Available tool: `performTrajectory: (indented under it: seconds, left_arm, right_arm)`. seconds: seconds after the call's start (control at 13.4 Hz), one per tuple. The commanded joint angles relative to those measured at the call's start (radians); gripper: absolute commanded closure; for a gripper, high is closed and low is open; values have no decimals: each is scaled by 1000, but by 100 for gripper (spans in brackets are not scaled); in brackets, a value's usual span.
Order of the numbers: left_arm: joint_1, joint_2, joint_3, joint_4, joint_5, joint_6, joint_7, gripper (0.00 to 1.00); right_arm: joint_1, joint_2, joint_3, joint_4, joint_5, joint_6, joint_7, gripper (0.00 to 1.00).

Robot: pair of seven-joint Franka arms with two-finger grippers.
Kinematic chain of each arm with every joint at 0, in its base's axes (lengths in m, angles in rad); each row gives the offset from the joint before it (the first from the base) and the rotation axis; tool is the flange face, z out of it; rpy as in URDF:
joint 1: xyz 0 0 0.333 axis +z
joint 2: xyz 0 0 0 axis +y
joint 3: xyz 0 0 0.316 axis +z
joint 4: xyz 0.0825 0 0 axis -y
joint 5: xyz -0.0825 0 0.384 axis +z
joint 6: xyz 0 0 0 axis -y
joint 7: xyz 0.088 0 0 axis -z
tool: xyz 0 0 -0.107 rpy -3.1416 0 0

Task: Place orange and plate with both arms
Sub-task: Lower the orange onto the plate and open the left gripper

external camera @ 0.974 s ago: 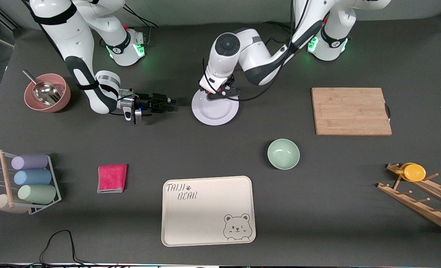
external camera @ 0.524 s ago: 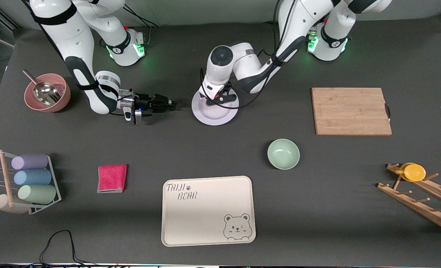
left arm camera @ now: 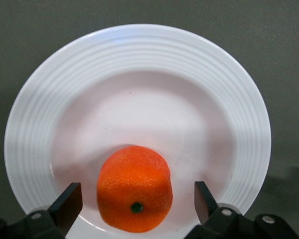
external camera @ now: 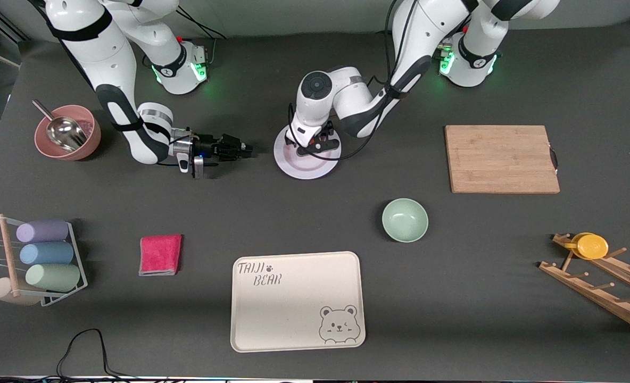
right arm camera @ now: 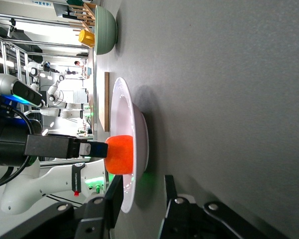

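"Orange (left arm camera: pixel 134 194) first: where is it?"

"Going from the front edge, there's the tray (external camera: pixel 293 330), then the bowl (external camera: pixel 405 219). The plate (left arm camera: pixel 139 55) is midway along the table, toward the robots' edge. The orange sits on the plate, stem spot facing the left wrist camera."

"Is it held?"

"No. The left gripper (left arm camera: pixel 137 191) hangs low over the plate with its fingers (left arm camera: pixel 70 204) wide. The orange is between them, with a clear gap on each side. I judge the orange placed and let go."

"And the right gripper (right arm camera: pixel 142 181)?"

"It lies low and level just beside the plate, on the side toward the right arm's end. Its fingers are parted with a narrow gap and aimed at the rim. In the front view its tips stand apart from the plate."

"So which step is this?"

"The orange looks done and the plate is next. The left gripper needs to rise straight up so it doesn't nudge the fruit. The right one needs to slide in until the rim sits between its fingers, then close and lift level, or the orange may roll."

"What can't you make out?"

"In the front view the left wrist hides the orange. The left wrist view cuts off the fingers' bases. In the right wrist view I can't tell whether the rim is already between the fingers. Nothing shows where the plate should go."
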State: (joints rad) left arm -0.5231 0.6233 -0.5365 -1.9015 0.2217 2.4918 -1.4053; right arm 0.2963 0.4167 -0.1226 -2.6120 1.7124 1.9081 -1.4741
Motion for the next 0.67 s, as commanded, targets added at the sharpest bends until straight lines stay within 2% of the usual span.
performTrajectory:
  seconds: [0.0,0.22,0.45,0.6]
  left_arm:
    - [-26,-8,27,15,19,-10,-32,0]
    - [-8,-46,26,38,15,-71,-34,0]
    - [30,-83,21,143,7,-233,-15,0]
    - [119,-108,4,235,-1,-316,23,0]
  right_arm:
    - [4,33,-2,15,26,-7,-35,60]
    - [4,40,-2,16,26,-7,-40,60]
    - [6,45,3,23,27,-7,-40,60]
    - [17,47,4,30,32,-7,-40,60]
